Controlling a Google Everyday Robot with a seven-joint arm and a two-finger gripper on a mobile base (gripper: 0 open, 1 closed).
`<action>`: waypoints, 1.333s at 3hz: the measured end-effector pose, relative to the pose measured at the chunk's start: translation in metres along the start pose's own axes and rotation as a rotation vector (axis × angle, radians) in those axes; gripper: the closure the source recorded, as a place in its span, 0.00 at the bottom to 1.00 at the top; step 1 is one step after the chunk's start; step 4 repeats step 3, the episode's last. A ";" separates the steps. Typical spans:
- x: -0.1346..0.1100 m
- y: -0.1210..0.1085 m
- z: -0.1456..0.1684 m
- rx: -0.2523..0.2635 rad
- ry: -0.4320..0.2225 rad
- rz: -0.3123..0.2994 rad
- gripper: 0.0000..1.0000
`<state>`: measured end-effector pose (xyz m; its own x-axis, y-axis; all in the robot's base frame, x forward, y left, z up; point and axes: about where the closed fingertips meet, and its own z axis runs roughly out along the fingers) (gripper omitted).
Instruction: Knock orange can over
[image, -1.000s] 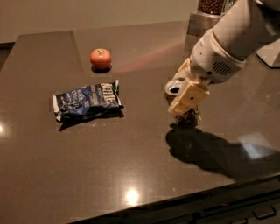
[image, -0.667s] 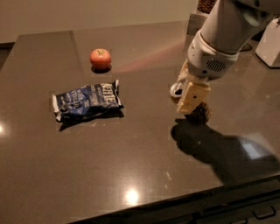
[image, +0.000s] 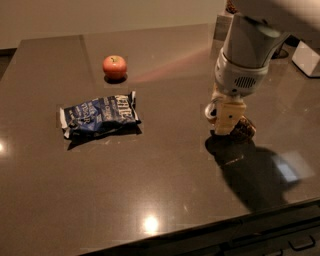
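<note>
Down at the near edge, the table (image: 165, 200) is a dark, glossy slab, with a bright spot of glare (image: 151, 223) sitting on it. Below the front right corner a dark cabinet front shows, with a small handle (image: 302, 244).

Moving up on the right, a broad shadow (image: 255, 175) spreads across the tabletop, and at its top we find the action. The gripper (image: 227, 120) hangs straight down from the grey arm (image: 247, 55), its tan tip clear above the table surface. Whether it is spread or pressed together, I cannot tell from this angle.

The can (image: 244, 128) is right there, touching the gripper. A dark, speckled stretch of its side pokes out low to the right of the tan tip, and a pale ring (image: 210, 111) shows on the other side. It looks to be lying on its side, behind and under the gripper, though most of it is hidden.

Over on the left, at about the same depth and well apart from the gripper, a crumpled dark blue bag (image: 100, 116) lies flat with white lettering facing up.

Farther back, beyond the bag, a red-orange apple (image: 114, 66) stands alone.

At the far right, a white object (image: 307, 57) sits at the table's edge, and a pale box (image: 222, 25) stands behind the arm.
</note>
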<state>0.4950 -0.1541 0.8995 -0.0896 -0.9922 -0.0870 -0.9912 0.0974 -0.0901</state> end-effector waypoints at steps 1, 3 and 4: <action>0.007 0.004 0.011 -0.019 0.039 -0.022 0.07; 0.013 0.009 0.019 -0.037 0.052 -0.028 0.00; 0.013 0.009 0.019 -0.037 0.052 -0.028 0.00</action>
